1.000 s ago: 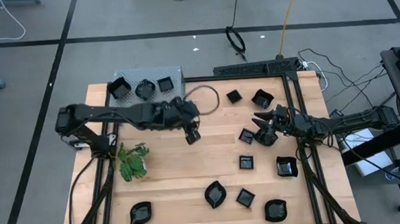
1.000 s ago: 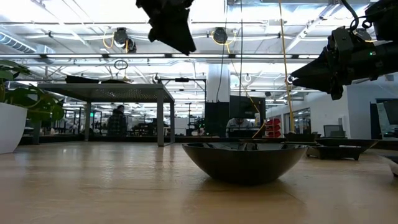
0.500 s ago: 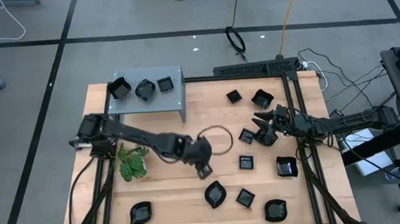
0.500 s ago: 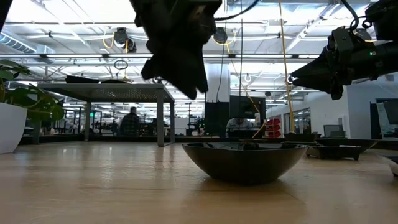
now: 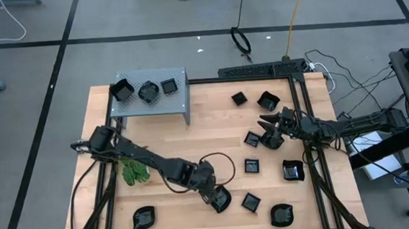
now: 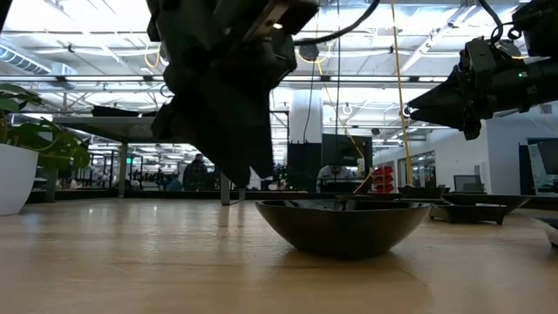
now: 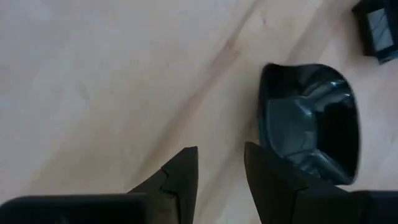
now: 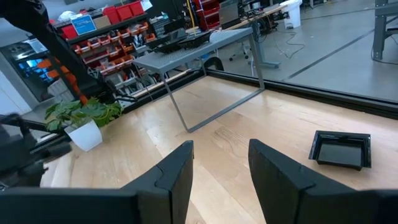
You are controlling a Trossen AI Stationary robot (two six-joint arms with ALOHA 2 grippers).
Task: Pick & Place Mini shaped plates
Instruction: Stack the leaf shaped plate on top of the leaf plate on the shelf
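Grey shelf (image 5: 149, 93) at the far left corner is carrying three mini plates (image 5: 147, 91); plant (image 5: 135, 171) is sitting just beside the left arm. Left gripper (image 5: 216, 200) is hanging low over the leaf-shaped plate (image 5: 222, 198) near the front edge, fingers (image 7: 182, 177) parted and empty (plate just beside one tip). Other plates are lying scattered over the table's right half. Right gripper (image 5: 266, 124) is hovering over there, fingers (image 8: 177, 171) apart, gripping nothing.

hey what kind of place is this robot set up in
Most likely an industrial lab or workshop. The wooden table stands on a bare concrete floor with loose cables, the right wrist view shows shelves of red parts bins, and the low view shows a high ceiling with exposed ducts.
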